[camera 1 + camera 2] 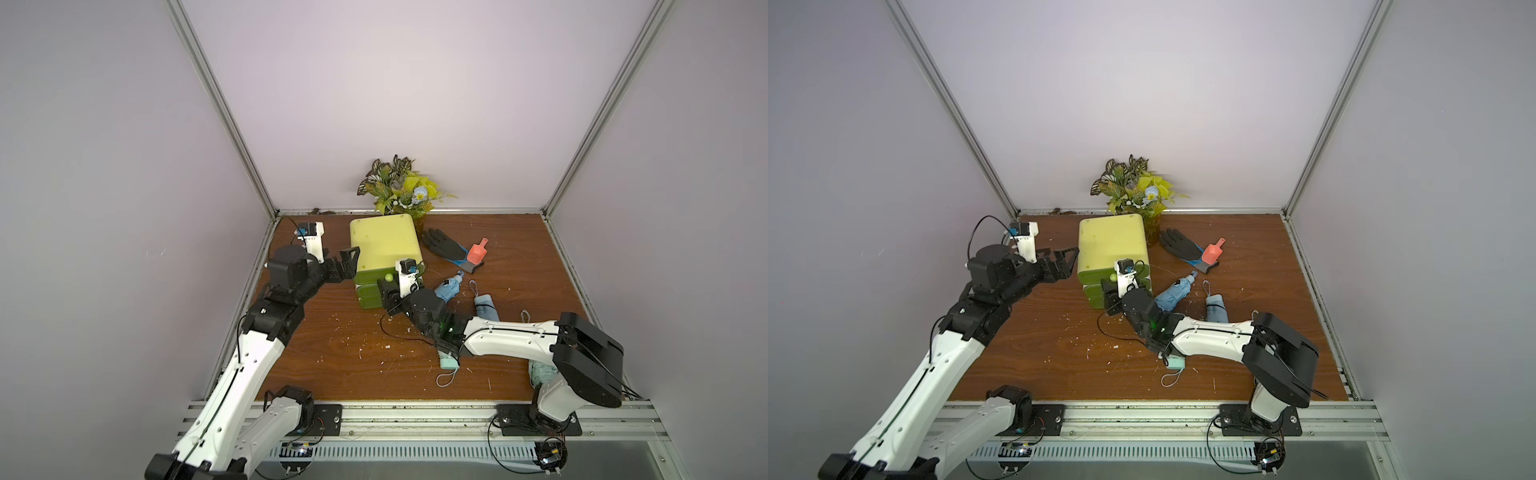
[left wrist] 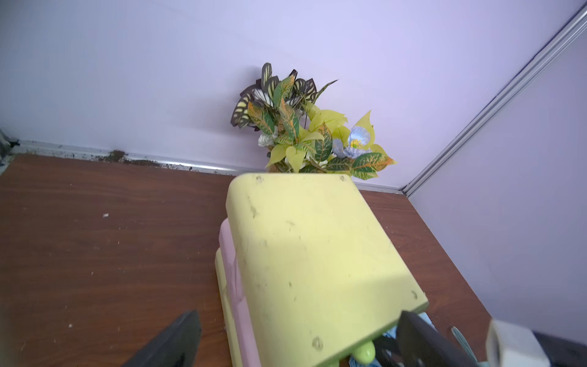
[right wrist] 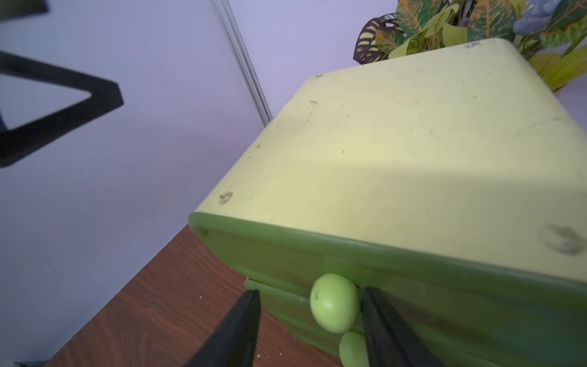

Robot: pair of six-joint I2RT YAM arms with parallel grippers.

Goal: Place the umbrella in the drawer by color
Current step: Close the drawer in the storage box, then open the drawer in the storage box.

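The drawer unit (image 1: pixel 384 245) has a pale yellow top and green drawer fronts, all closed. My right gripper (image 3: pixel 309 290) is open around the top drawer's round green knob (image 3: pixel 335 302); one finger touches the knob, the other stands clear of it. In both top views it sits at the unit's front (image 1: pixel 385 284). My left gripper (image 1: pixel 347 264) is open wide beside the unit's left side, holding nothing. A blue folded umbrella (image 1: pixel 449 289) and a grey-blue umbrella (image 1: pixel 486 305) lie to the right of the unit. A mint umbrella (image 1: pixel 449 363) lies partly under my right arm.
A potted plant (image 1: pixel 399 187) stands behind the unit against the back wall. A black glove (image 1: pixel 442 245) and a coral scoop (image 1: pixel 478 251) lie at the back right. Another teal bundle (image 1: pixel 542 372) sits near my right arm's base. White crumbs dot the wooden table (image 1: pixel 332 357).
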